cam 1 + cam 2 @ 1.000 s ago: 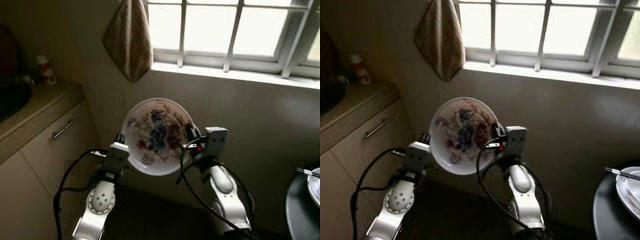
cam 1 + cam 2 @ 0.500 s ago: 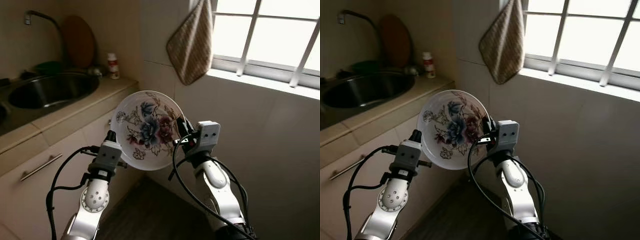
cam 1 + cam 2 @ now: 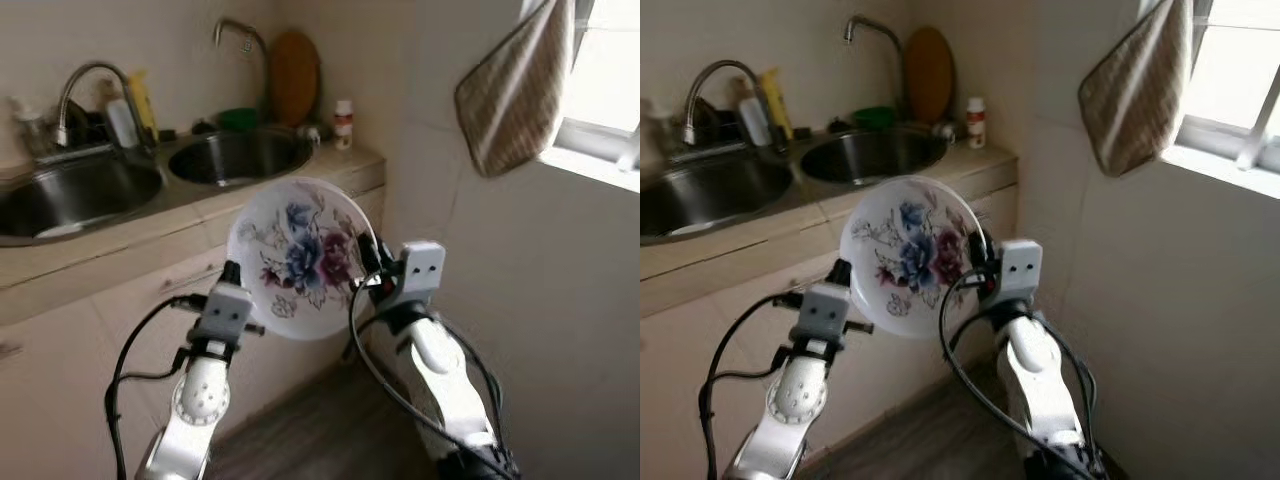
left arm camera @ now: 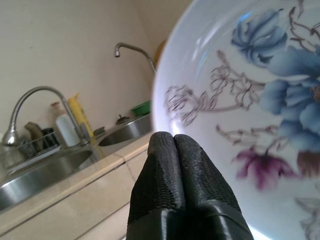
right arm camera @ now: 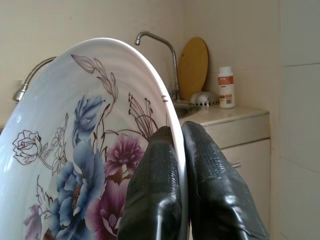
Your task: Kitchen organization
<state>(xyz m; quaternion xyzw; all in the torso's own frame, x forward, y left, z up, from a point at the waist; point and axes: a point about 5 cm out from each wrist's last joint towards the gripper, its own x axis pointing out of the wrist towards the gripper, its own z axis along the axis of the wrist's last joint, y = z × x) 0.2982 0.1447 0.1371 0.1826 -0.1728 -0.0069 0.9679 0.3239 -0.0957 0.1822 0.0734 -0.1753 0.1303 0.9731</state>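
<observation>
A white plate (image 3: 300,255) with blue and purple flowers stands on edge in front of me, its face turned toward my head. My right gripper (image 3: 365,262) is shut on its right rim; in the right wrist view the two black fingers (image 5: 150,200) pinch the rim between them. My left gripper (image 3: 233,272) is at the plate's left edge with its fingers (image 4: 160,170) pressed together, shut on nothing. I cannot tell whether it touches the plate.
Ahead on the left, a counter (image 3: 190,215) holds two steel sink basins (image 3: 235,158), taps (image 3: 90,80), soap bottles, a green bowl (image 3: 238,118), a wooden board (image 3: 293,75) and a white bottle (image 3: 343,122). A checked towel (image 3: 515,95) hangs by the window on the right. Dark floor (image 3: 310,430) lies below.
The camera has swung left: the sinks and counter have come into view and the window has slid to the right edge. The plate stays in the same hold between the arms.
</observation>
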